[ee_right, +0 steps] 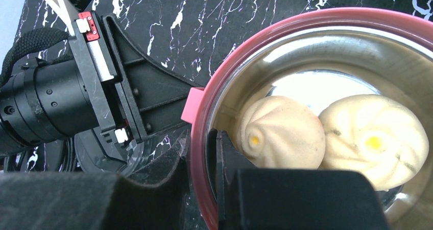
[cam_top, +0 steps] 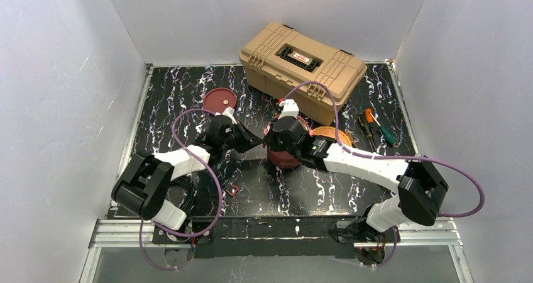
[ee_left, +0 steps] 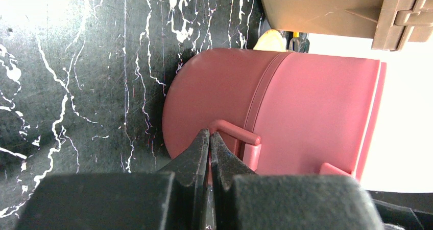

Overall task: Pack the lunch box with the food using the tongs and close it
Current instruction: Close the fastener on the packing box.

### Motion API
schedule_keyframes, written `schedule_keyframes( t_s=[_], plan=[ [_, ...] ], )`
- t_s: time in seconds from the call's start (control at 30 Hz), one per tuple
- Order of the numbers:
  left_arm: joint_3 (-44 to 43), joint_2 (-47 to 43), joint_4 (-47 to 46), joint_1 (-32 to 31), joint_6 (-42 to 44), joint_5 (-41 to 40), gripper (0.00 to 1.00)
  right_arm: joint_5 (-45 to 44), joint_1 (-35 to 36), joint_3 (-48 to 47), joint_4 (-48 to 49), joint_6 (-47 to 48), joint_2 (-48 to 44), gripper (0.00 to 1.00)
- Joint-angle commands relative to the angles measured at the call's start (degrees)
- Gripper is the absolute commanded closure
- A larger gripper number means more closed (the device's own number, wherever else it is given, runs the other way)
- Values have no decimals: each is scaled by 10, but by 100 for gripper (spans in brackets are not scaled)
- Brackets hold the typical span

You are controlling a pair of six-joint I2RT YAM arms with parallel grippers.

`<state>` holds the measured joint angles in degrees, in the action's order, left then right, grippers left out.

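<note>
The lunch box [cam_top: 284, 161], a maroon stack of bowls, stands mid-table. My right gripper [cam_top: 285, 146] hangs over it. In the right wrist view that gripper [ee_right: 201, 140] is shut on the top bowl's rim [ee_right: 245, 41], one finger inside and one outside. The food in the bowl is two beige buns [ee_right: 281, 133] [ee_right: 375, 138]. My left gripper [cam_top: 256, 141] reaches in from the left. It [ee_left: 210, 136] is shut, its tips against a pink lug [ee_left: 240, 136] on the box's side wall [ee_left: 306, 102]. A flat maroon lid [cam_top: 220, 99] lies at the back left. The tongs are out of view.
A big tan toolbox [cam_top: 303, 69] sits right behind the lunch box. An orange woven plate [cam_top: 332, 134] lies just right of the box, with screwdrivers [cam_top: 372, 127] beyond it. A purple cable [cam_top: 188, 116] loops over the left arm.
</note>
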<state>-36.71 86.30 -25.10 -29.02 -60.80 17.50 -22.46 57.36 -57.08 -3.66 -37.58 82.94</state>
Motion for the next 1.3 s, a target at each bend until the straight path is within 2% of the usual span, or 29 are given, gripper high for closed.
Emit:
schedule_keyframes(
  t_s=[0.0,0.17,0.3,0.43,0.77,0.9,1.27],
  plan=[
    [28,-13,68,-25,11,2,100,29,3,22,-27,-56,-3,99],
    [11,-30,92,-13,30,10,98,9,3,11,-53,-45,-12,99],
    [-26,-54,162,1,76,-4,92,-6,3,0,-73,-40,-18,99],
    [-75,-81,283,25,138,-36,89,-23,3,-9,-92,-38,-27,99],
    [-120,-146,403,78,220,-28,78,-43,3,-48,-130,-16,-25,99],
    [-126,-158,428,82,234,-8,74,-21,3,-51,-130,-11,-10,99],
    [-120,-146,432,82,234,34,73,20,4,-52,-151,3,53,98]
  ],
)
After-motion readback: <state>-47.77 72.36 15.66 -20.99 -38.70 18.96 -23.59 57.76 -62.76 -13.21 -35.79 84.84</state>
